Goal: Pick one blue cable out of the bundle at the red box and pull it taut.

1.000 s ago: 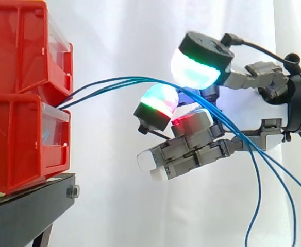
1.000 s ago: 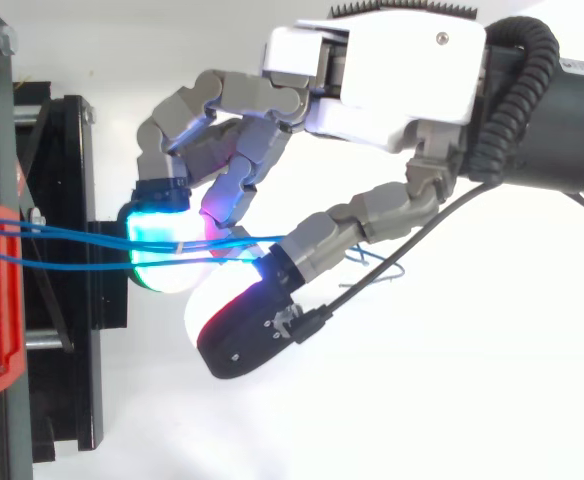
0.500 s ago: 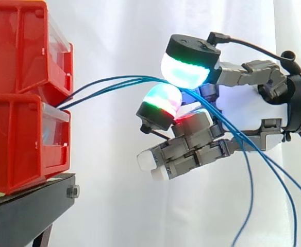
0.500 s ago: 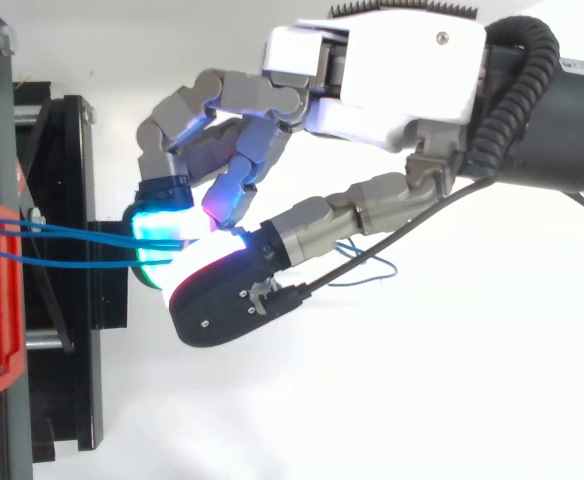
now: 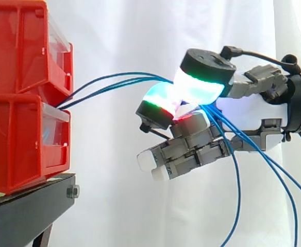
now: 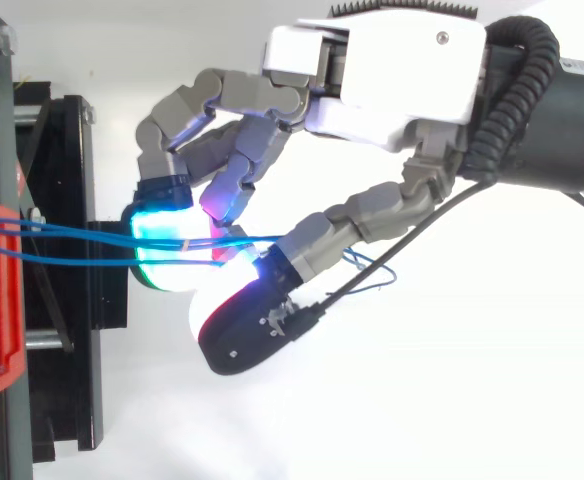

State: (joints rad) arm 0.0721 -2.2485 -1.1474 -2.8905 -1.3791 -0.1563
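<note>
Side view: thin, round blue cables (image 5: 114,82) leave the gap between two stacked glossy red bins (image 5: 16,51) at the black stand's (image 5: 27,211) edge. They run roughly level rightward in a shallow arc to the hand (image 5: 248,110), whose grey segmented fingers (image 5: 161,100) and thumb pinch them between rounded glowing pads (image 5: 199,85); beyond, they droop down-right.
</note>
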